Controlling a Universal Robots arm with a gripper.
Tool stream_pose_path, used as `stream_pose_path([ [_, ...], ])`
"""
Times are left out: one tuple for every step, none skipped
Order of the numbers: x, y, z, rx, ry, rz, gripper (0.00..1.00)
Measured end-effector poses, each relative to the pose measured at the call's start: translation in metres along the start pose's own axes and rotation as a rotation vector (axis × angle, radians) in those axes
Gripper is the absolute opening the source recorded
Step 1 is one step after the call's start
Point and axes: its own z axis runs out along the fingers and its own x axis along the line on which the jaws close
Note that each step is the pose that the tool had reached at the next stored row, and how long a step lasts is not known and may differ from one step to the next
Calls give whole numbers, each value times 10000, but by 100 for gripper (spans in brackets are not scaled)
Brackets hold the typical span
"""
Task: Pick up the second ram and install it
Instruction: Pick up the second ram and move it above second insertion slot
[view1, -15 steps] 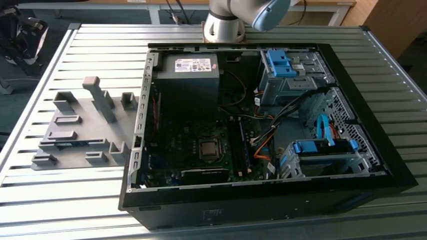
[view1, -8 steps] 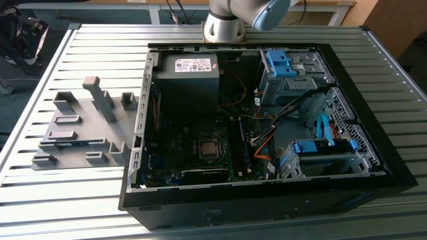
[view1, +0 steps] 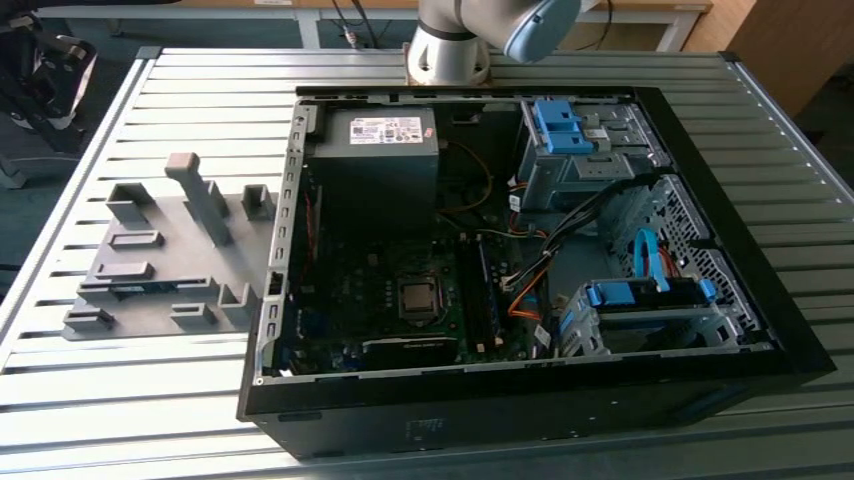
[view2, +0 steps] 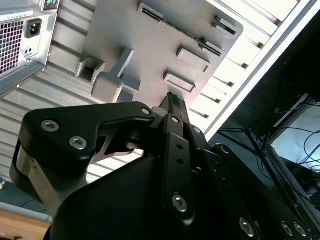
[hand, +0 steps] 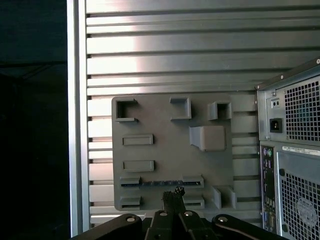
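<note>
The second ram (hand: 160, 183) stands on edge in the grey slotted holder tray (hand: 165, 150), as a thin blue-green strip between two end supports. In the exterior view the ram (view1: 140, 287) lies near the front of the tray (view1: 160, 265), at the exterior view's left of the open computer case (view1: 534, 250). The second wrist view also has the ram (view2: 182, 32) as a thin dark line on the tray. My gripper (hand: 173, 196) hangs well above the tray, close over the ram's line, fingers together and holding nothing. Its fingertips (view2: 172, 102) look like one narrow point.
The case's rear panel (hand: 295, 150) with its power socket stands beside the tray. Inside the case are a grey power supply (view1: 380, 140), the motherboard (view1: 400, 300) with a stick in a slot (view1: 483, 290), loose cables and blue drive-bay clips (view1: 561, 125). The slatted table's edge (hand: 76, 125) runs past the tray.
</note>
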Motion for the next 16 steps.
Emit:
stream_pose_path([
  [0,0,0,1,3,-40,11],
  [1,0,0,2,5,-91,11],
  [1,0,0,3,9,-149,11],
  [1,0,0,3,11,-207,11],
  [2,0,0,3,13,-259,11],
  [2,0,1,3,15,-303,11],
  [3,0,1,3,16,-338,11],
  [3,0,2,3,17,-371,11],
  [4,0,2,3,18,-400,11],
  [5,0,2,4,20,-431,11],
  [5,0,2,4,21,-463,11],
  [6,0,2,4,23,-494,11],
  [6,0,2,5,25,-525,11],
  [8,0,3,4,25,-555,11],
  [8,-1,3,5,26,-586,11],
  [9,-1,3,5,28,-615,11],
])
